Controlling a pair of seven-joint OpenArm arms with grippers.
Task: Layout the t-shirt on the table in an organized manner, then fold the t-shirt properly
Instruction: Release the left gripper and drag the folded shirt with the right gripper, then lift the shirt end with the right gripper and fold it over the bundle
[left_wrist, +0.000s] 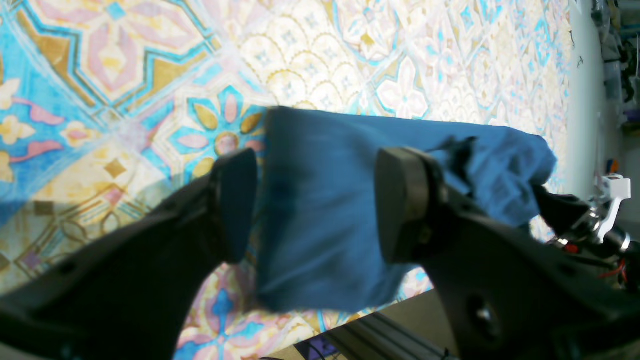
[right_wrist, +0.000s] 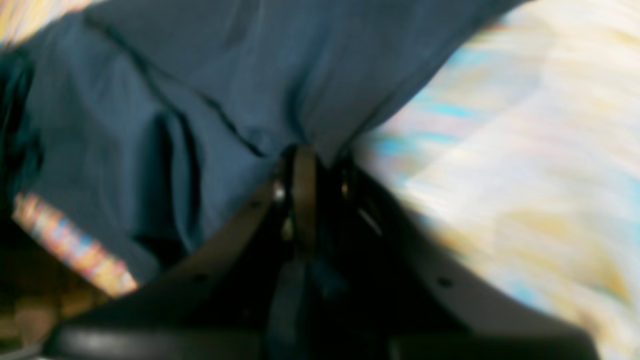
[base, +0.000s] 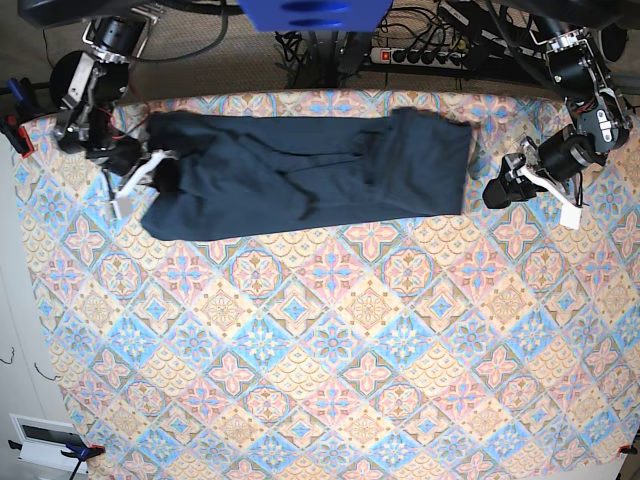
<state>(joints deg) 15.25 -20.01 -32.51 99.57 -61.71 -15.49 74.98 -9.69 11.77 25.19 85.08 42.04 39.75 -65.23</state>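
The counter (base: 330, 400), under its patterned cloth, carries the t-shirt (base: 300, 175) stretched as a long band along its far edge, with wrinkles and a doubled-over ridge still running through the middle. That puts the work, by my reading, in the laying-out step, not yet the folding.

The right claw (right_wrist: 305, 165) sits at the end of the t-shirt (right_wrist: 165, 115) on the base view's left, jaws pinched nearly together on a pucker of cloth.

The left claw (left_wrist: 315, 200) stands at the opposite end of the t-shirt (left_wrist: 320, 210), jaws partly open above the table, no fabric between them.

Next, the right claw likely moves its end of the garment alone.
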